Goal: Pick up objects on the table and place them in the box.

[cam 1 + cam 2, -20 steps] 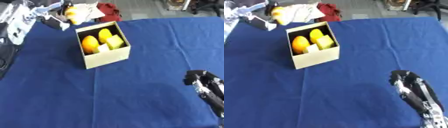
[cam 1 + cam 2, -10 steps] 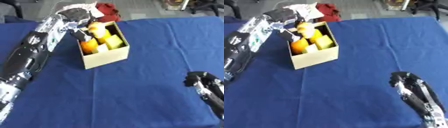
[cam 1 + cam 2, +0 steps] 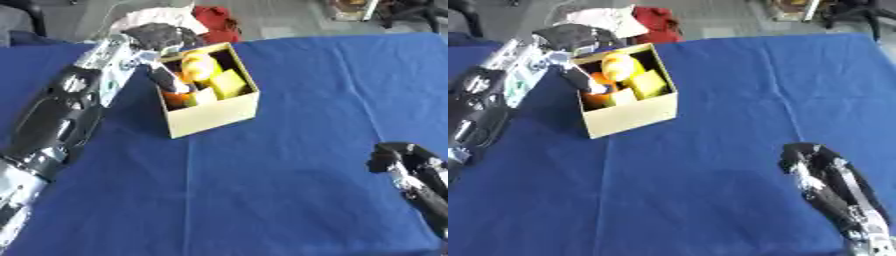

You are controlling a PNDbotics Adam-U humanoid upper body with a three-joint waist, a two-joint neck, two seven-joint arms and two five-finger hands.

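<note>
A cream cardboard box (image 3: 214,112) stands on the blue table, left of centre. Inside lie an orange fruit (image 3: 175,97), a yellow block (image 3: 229,83) and a small pale block (image 3: 203,98). My left arm reaches in from the lower left, and its hand (image 3: 162,37) hangs over the box's far left corner. Its fingers are open, letting go of a yellow fruit (image 3: 199,65) low inside the box, with the thumb (image 3: 166,77) pointing down beside it. My right hand (image 3: 815,160) rests open near the lower right corner, away from the box.
Beyond the table's far edge lie a red cloth (image 3: 219,22) and a white cloth (image 3: 153,17). The blue tablecloth (image 3: 306,100) stretches bare to the right of and in front of the box.
My left hand has carried the yellow fruit from left of the box to over it and lowered it inside. The right hand has stayed put.
</note>
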